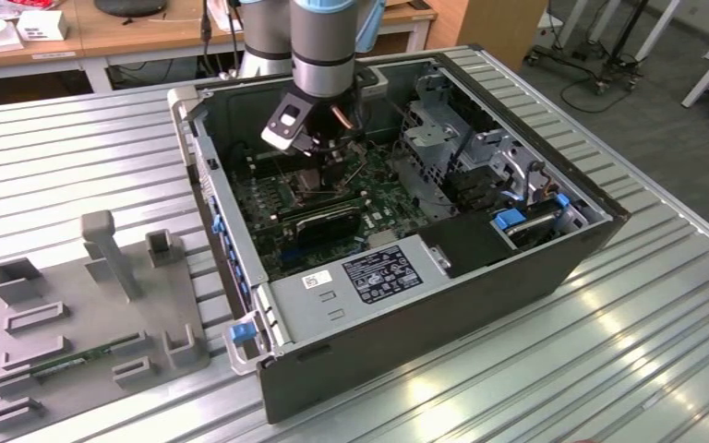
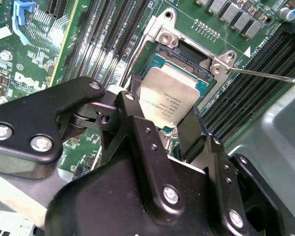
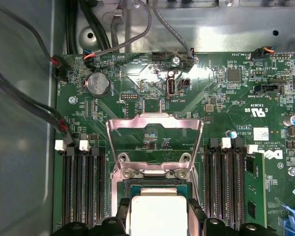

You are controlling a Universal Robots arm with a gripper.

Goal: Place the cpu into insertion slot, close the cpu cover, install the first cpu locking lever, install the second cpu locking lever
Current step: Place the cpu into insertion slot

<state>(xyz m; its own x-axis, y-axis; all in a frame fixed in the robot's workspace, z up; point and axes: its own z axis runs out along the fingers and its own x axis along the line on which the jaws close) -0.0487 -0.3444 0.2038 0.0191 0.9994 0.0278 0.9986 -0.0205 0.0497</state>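
My gripper (image 2: 160, 112) (image 3: 158, 206) reaches down into the open computer case (image 1: 330, 305) over the green board. Its black fingers (image 2: 129, 101) press against two opposite sides of the cpu (image 2: 169, 96) (image 3: 157, 219), a flat square chip with a silvery top. The cpu sits low over the insertion slot (image 2: 184, 51) (image 3: 157, 183), covering most of it; I cannot tell whether it is seated. The cpu cover (image 3: 155, 119) stands swung open beyond the slot. A thin wire lever (image 2: 265, 74) sticks out free beside the socket frame. In the exterior view the gripper (image 1: 315, 157) hides the socket.
Long black memory slots (image 3: 86, 182) (image 3: 226, 177) flank the socket on both sides. Cables (image 3: 34, 108) run along the case wall. A metal drive cage (image 1: 453, 148) stands on the exterior view's right inside the case. A grey fixture plate (image 1: 84, 314) lies outside at the left.
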